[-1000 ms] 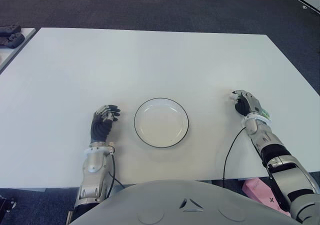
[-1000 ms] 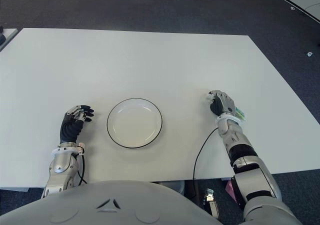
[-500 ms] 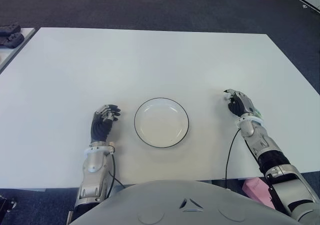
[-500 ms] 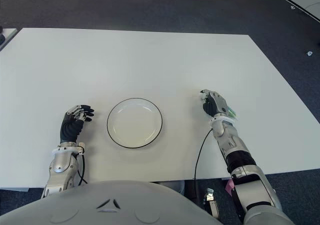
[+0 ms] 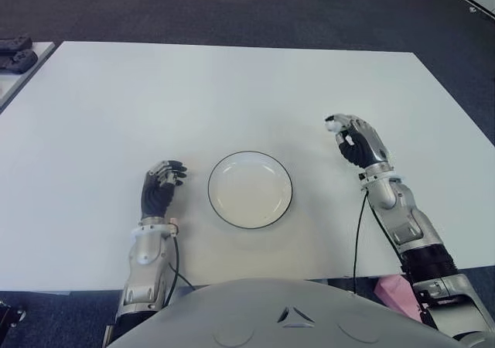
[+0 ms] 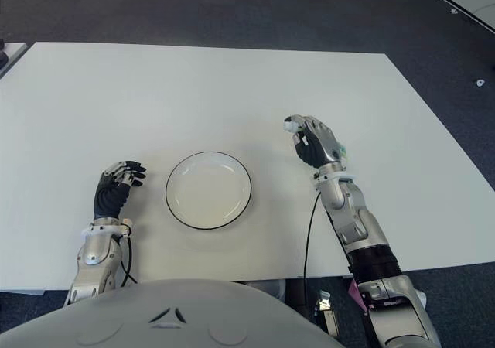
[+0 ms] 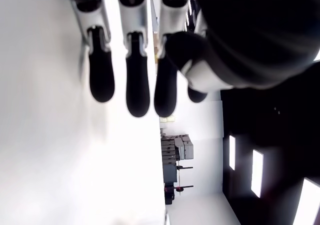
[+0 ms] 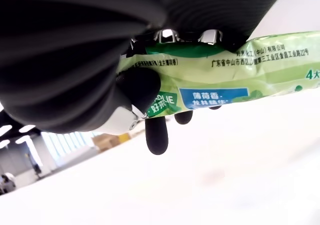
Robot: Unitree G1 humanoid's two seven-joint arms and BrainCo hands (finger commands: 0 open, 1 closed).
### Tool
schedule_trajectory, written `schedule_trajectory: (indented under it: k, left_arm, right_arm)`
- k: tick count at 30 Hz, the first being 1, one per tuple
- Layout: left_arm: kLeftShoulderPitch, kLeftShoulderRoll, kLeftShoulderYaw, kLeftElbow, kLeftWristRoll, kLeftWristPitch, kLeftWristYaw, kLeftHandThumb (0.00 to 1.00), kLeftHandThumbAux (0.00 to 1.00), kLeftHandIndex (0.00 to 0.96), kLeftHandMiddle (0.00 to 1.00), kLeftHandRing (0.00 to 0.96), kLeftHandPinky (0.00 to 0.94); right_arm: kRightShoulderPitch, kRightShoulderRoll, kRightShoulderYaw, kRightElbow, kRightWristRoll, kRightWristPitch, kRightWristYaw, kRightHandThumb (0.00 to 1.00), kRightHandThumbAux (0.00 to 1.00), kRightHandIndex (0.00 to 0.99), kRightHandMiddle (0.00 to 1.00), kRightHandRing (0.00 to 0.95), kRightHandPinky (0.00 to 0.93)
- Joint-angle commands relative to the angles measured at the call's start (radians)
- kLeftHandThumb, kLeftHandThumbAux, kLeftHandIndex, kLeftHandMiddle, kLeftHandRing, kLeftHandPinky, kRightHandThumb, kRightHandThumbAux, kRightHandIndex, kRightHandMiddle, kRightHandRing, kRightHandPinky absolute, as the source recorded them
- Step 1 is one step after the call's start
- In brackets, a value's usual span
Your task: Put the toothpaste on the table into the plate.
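Note:
The toothpaste (image 8: 240,67) is a green tube with blue and white print, and my right hand (image 5: 354,141) is shut on it with fingers and thumb wrapped round its middle. That hand hangs above the white table (image 5: 232,93), to the right of the plate and slightly farther back. The white plate (image 5: 250,189) with a thin black rim lies empty near the table's front middle. My left hand (image 5: 158,189) shows idle just left of the plate, fingers relaxed and holding nothing. In the eye views the hand hides most of the tube.
A black cable (image 5: 358,232) runs from my right wrist down over the table's front edge. A pink object (image 5: 394,290) lies on the floor below the front right corner. Dark items (image 5: 15,54) sit on another table at far left.
My right hand has lifted with the toothpaste and moved left and farther back, toward the plate. The left hand and the plate have stayed put.

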Motion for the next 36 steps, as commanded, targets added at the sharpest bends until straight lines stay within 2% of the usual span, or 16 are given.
schedule_trajectory:
  k: [1,9,13,23,28,36]
  left_arm:
    - [-0.005,-0.011,-0.011,0.032,0.0,0.016,-0.003,0.837,0.677,0.423,0.465,0.496,0.492]
    - [-0.022,-0.015,-0.012,0.059,0.002,0.001,-0.002,0.839,0.675,0.435,0.461,0.495,0.486]
    - [-0.028,-0.017,-0.012,0.071,0.006,-0.008,0.001,0.84,0.675,0.438,0.46,0.494,0.484]
    - [-0.033,-0.028,-0.014,0.078,0.017,-0.008,0.013,0.837,0.676,0.429,0.463,0.495,0.487]
    - [-0.034,-0.031,-0.013,0.081,0.016,-0.012,0.013,0.837,0.676,0.428,0.464,0.497,0.492]
    - [-0.038,-0.035,-0.01,0.094,0.017,-0.025,0.017,0.838,0.675,0.437,0.461,0.495,0.489]
  right_arm:
    - [0.008,0.03,-0.017,-0.098,0.028,0.023,0.07,1.0,0.659,0.461,0.447,0.493,0.499]
    - [-0.044,0.095,0.021,-0.156,0.018,-0.052,0.106,1.0,0.66,0.449,0.448,0.482,0.524]
    - [-0.06,0.138,0.048,-0.187,0.03,-0.053,0.142,1.0,0.661,0.435,0.441,0.488,0.547]
    - [-0.038,0.187,0.126,-0.296,0.099,-0.054,0.315,1.0,0.661,0.432,0.444,0.489,0.551]
    - [-0.055,0.202,0.159,-0.278,0.108,-0.075,0.363,1.0,0.663,0.447,0.424,0.47,0.546]
    - [-0.109,0.212,0.233,-0.216,0.092,-0.139,0.431,1.0,0.665,0.401,0.427,0.521,0.548]
